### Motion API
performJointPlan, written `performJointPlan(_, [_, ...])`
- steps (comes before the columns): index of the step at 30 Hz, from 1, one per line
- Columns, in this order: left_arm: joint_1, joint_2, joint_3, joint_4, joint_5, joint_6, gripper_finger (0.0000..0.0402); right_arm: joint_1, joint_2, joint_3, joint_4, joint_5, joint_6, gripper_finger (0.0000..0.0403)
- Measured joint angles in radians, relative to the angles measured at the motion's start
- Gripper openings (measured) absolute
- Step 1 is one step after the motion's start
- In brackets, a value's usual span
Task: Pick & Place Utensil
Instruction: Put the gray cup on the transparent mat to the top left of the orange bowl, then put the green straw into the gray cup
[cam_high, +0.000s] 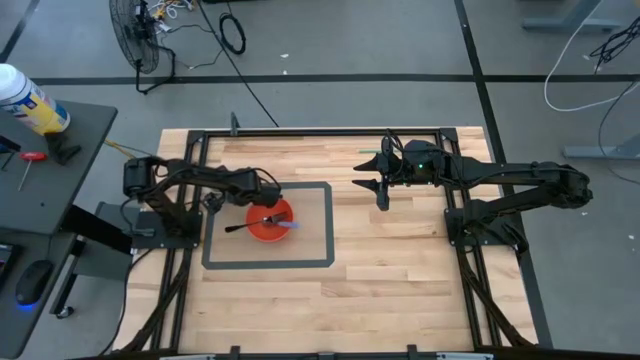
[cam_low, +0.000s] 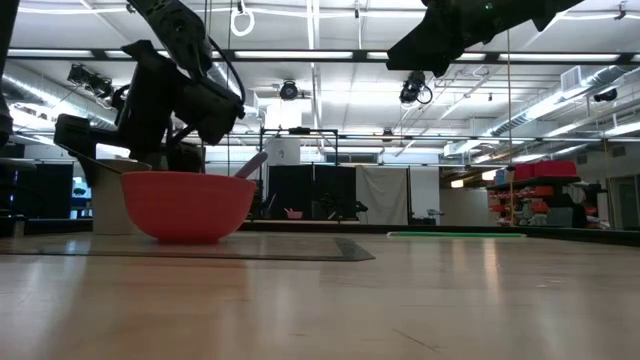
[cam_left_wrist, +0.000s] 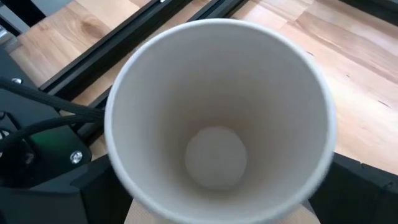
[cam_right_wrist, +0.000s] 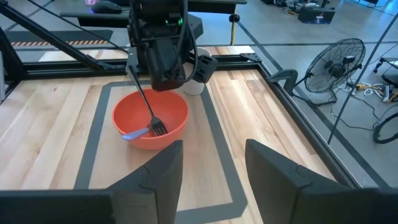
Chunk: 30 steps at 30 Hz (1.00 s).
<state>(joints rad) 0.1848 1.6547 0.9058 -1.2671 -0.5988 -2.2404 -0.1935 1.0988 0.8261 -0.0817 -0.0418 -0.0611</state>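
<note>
An orange bowl (cam_high: 270, 222) stands inside a grey tape rectangle at the table's left middle. A black fork (cam_right_wrist: 149, 109) rests with its tines in the bowl, its handle leaning over the rim toward the table's left. Something blue (cam_right_wrist: 134, 132) also lies in the bowl. My left gripper (cam_high: 262, 192) hovers just beyond the bowl's far-left rim, open. A white paper cup (cam_left_wrist: 217, 112) shows between its fingers, mouth toward the camera, and stands behind the bowl (cam_right_wrist: 200, 78). My right gripper (cam_right_wrist: 214, 168) hangs open and empty, high over the table's right middle. My left gripper's fingers (cam_left_wrist: 81, 193) stand on either side of the white cup's lower wall (cam_left_wrist: 155, 199). I cannot tell whether they touch it.
The grey tape rectangle (cam_high: 325, 225) frames the bowl's area. Black frame rails (cam_high: 300, 133) run along the table's far, left and right sides. A thin green strip (cam_high: 370, 153) lies near the far edge. Bare wood spreads toward the near edge.
</note>
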Motion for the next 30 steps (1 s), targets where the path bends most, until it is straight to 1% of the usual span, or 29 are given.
performJointPlan(6, [-0.017, -0.031, 0.000, 0.004, 0.025, 0.004, 0.0400, 0.000, 0.000, 0.000, 0.000, 0.000, 0.000, 0.0176])
performJointPlan(13, [-0.060, -0.035, 0.000, 0.017, 0.047, 0.007, 0.0400, 0.000, 0.000, 0.000, 0.000, 0.000, 0.000, 0.0176])
performJointPlan(16, [-0.073, -0.035, 0.018, 0.019, 0.048, 0.008, 0.0400, 0.000, 0.000, 0.000, 0.000, 0.000, 0.000, 0.0176])
performJointPlan(21, [-0.100, -0.035, 0.106, -0.009, 0.049, 0.031, 0.0399, 0.000, 0.000, 0.000, 0.000, 0.000, 0.000, 0.0176])
performJointPlan(25, [-0.113, -0.035, 0.206, -0.114, 0.048, 0.040, 0.0399, 0.000, 0.000, 0.000, 0.000, 0.000, 0.000, 0.0176])
performJointPlan(28, [-0.122, -0.035, 0.281, -0.196, 0.049, 0.100, 0.0399, 0.000, 0.000, 0.000, 0.000, 0.000, 0.000, 0.0176])
performJointPlan(30, [-0.124, -0.035, 0.324, -0.215, 0.046, 0.142, 0.0399, 0.000, 0.000, 0.000, 0.000, 0.000, 0.000, 0.0176])
